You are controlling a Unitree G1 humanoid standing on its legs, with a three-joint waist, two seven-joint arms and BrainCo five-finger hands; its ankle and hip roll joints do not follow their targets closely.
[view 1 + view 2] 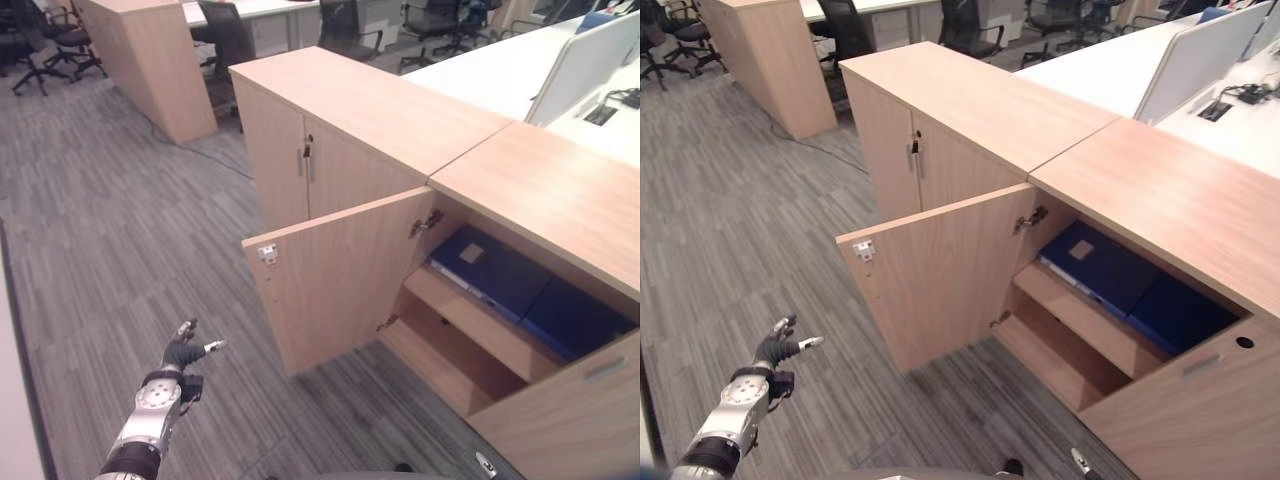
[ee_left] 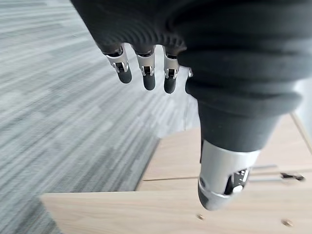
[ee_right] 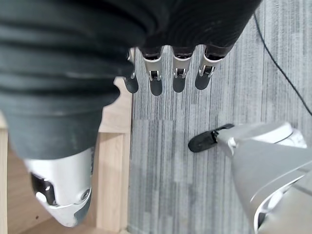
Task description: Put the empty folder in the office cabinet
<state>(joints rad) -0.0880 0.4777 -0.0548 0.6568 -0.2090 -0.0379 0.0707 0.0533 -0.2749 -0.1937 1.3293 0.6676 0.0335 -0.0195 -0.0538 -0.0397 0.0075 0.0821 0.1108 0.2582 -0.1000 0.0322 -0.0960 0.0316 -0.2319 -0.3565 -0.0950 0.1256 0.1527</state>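
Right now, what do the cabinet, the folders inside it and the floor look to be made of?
Cabinet: light wood-look board, probably laminate, matte, with an even grain and small metal hinges. Folders: dark blue, smooth, slightly glossy, likely plastic-covered card. Floor: grey striped carpet, judging by its dull woven look.

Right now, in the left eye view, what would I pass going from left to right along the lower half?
Left hand → open cabinet door → wooden shelf → blue folders lying on the shelf inside the cabinet.
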